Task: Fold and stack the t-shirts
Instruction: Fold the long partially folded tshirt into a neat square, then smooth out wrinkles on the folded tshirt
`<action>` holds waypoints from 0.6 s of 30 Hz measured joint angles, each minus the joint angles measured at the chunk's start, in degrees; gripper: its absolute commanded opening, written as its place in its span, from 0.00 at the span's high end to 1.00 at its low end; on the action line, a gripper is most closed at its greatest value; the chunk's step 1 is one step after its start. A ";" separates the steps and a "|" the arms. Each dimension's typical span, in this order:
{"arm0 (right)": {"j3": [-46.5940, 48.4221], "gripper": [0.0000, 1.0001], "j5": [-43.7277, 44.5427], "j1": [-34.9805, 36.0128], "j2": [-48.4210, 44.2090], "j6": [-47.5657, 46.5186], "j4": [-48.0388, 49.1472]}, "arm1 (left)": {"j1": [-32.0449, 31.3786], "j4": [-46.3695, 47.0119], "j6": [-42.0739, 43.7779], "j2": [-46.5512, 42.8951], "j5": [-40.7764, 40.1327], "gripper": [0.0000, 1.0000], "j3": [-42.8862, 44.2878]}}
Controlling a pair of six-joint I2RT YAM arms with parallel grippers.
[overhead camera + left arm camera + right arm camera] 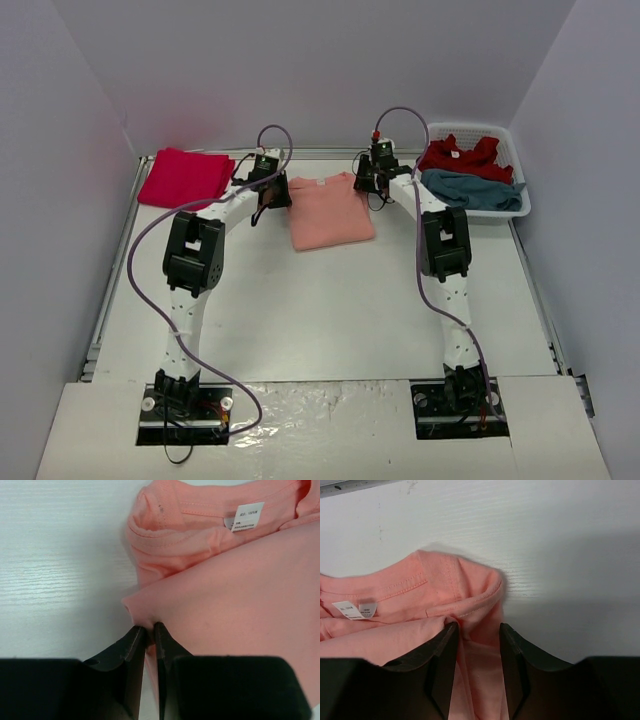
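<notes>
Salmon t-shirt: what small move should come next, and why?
Probably close the right claw: its jaws stand apart with an edge of the salmon t-shirt between them, while the left claw looks pinched on the other side. Then both could lift together.

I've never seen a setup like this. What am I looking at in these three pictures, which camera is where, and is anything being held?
These are two robot arms bolted at the near edge of a white table. The overhead picture looks down from behind them, with the left arm on the left and the right arm on the right. The other two pictures come from a camera on each wrist, so the dark fingers at the bottom belong to that arm's gripper.

A salmon t-shirt, partly folded, lies mid-table. A folded red t-shirt lies far left. A white basket far right holds a crumpled red t-shirt and a teal t-shirt.

The left gripper is shut on the salmon shirt's edge. The right gripper is open and straddles the opposite edge near the collar.
</notes>
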 measured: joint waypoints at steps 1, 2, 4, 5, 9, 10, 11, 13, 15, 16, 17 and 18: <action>-0.39 0.65 0.39 0.00 -0.28 0.00 0.20 | 0.02 0.00 0.00 0.02 0.00 0.88 0.00; -1.07 0.64 0.85 0.00 -0.63 0.00 0.46 | 0.02 0.02 0.00 0.00 0.00 0.88 0.00; -2.60 0.63 1.92 0.00 -1.68 0.00 0.87 | 0.00 0.00 0.00 0.02 0.00 0.89 0.00; -3.26 0.62 2.23 0.00 -2.23 0.02 0.90 | 0.00 0.02 0.00 0.02 0.00 0.89 0.00; -4.83 0.61 3.54 0.00 -3.93 0.02 1.79 | 0.00 0.02 -0.02 0.04 0.02 0.89 0.00; -4.98 0.61 3.69 0.00 -4.17 0.02 2.08 | 0.02 0.00 -0.02 0.04 0.02 0.90 0.00; -5.01 0.61 3.85 0.00 -4.35 0.02 2.36 | 0.00 0.00 -0.02 0.07 0.02 0.90 0.02; -5.01 0.61 3.89 0.00 -4.48 0.04 3.04 | 0.00 0.00 -0.02 0.07 0.02 0.91 0.04; -5.03 0.61 3.87 0.00 -4.48 0.07 3.28 | 0.00 0.00 -0.02 0.07 0.04 0.91 0.09; -5.05 0.62 3.85 0.00 -4.48 0.07 3.34 | 0.00 0.00 -0.02 0.07 0.04 0.91 0.11; -5.07 0.62 3.82 0.00 -4.48 0.09 3.37 | 0.00 0.00 -0.02 0.07 0.07 0.91 0.15; -5.07 0.62 3.80 0.00 -4.48 0.11 3.39 | 0.00 0.00 -0.02 0.07 0.13 0.91 0.17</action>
